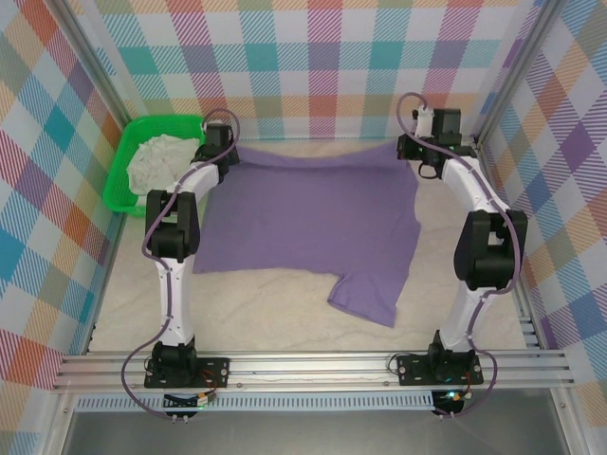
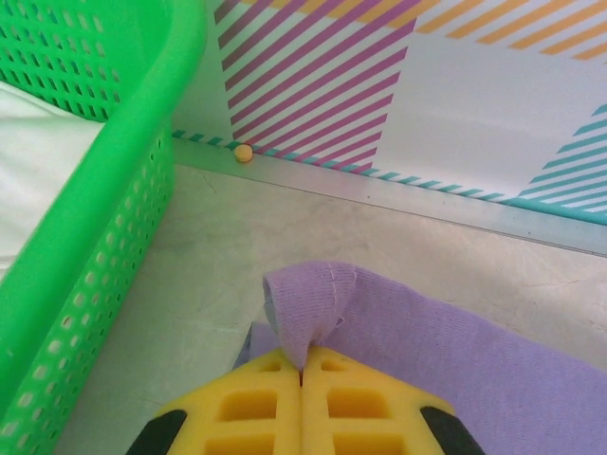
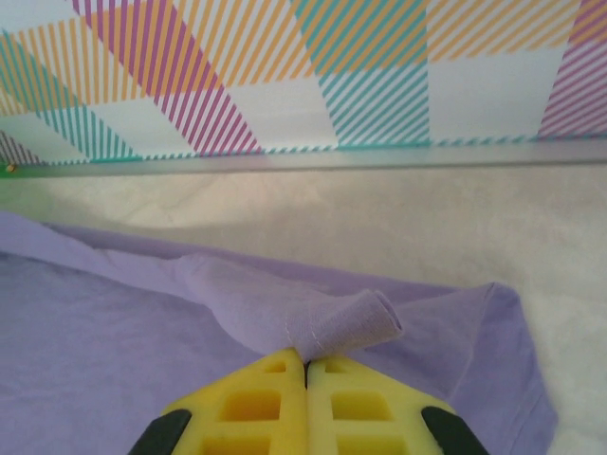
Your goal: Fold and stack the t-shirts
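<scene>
Jaws on both arms are clenched on the far edge of the lavender t-shirt (image 1: 313, 213), the left jaws pinching a fold at 11 o'clock just beside the green basket (image 1: 121, 175), the right jaws at 1 o'clock, while the rest lies spread across the tabletop (image 1: 266, 313) with a sleeve trailing toward 5 o'clock. The off-white t-shirt (image 1: 161, 161) sits crumpled in the basket. To fold cleanly, I'd say both arms should lift together, edge taut and level, and carry it toward 6 o'clock
</scene>
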